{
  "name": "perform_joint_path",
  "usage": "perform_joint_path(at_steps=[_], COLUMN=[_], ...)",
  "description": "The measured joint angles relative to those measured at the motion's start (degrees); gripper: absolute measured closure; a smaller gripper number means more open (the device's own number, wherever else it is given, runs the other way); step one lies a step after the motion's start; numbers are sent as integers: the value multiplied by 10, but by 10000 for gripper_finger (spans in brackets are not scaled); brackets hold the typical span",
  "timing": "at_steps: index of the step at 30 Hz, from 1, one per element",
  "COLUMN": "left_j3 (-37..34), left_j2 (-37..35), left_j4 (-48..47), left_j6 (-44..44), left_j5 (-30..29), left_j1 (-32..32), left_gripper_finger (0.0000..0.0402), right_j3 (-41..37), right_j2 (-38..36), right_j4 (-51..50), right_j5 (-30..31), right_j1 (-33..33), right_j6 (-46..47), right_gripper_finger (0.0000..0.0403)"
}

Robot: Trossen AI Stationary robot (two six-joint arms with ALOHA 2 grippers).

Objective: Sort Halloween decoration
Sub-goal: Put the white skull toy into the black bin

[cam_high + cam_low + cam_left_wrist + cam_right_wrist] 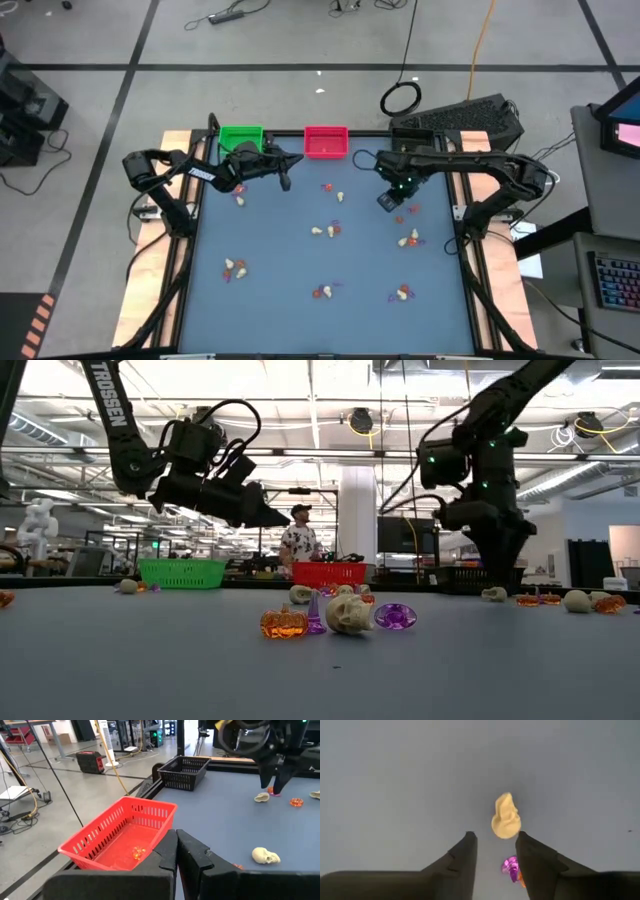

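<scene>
Dark right gripper fingers, jaws parted, frame a smooth cream skull; a glossy purple trinket is half hidden. Left gripper, clenched, sits lower centre before the slatted red basket.

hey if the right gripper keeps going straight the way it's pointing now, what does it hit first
Probably the cream-white skull trinket. The right gripper points down at the table with its fingers apart, and the skull lies just past the fingertips, slightly toward one finger. Depth is unclear, so it might meet bare table beside it.
</scene>
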Motion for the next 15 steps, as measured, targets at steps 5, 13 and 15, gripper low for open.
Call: perform_joint_path(at_steps=[5, 13, 15], left_j3=[0, 0, 0], left_j2=[0, 0, 0], left_j4=[0, 0, 0], left_j6=[0, 0, 0], left_j5=[0, 0, 0], left_j1=[0, 0, 0], left_gripper_finger=[391, 391, 391], right_j3=[-25, -38, -44], right_j2=[0, 0, 0], right_j4=[27, 74, 75], right_j5=[55, 37, 40], right_j1=[-2, -2, -3], right_j6=[9, 9, 9], right_gripper_finger=[232, 245, 253])
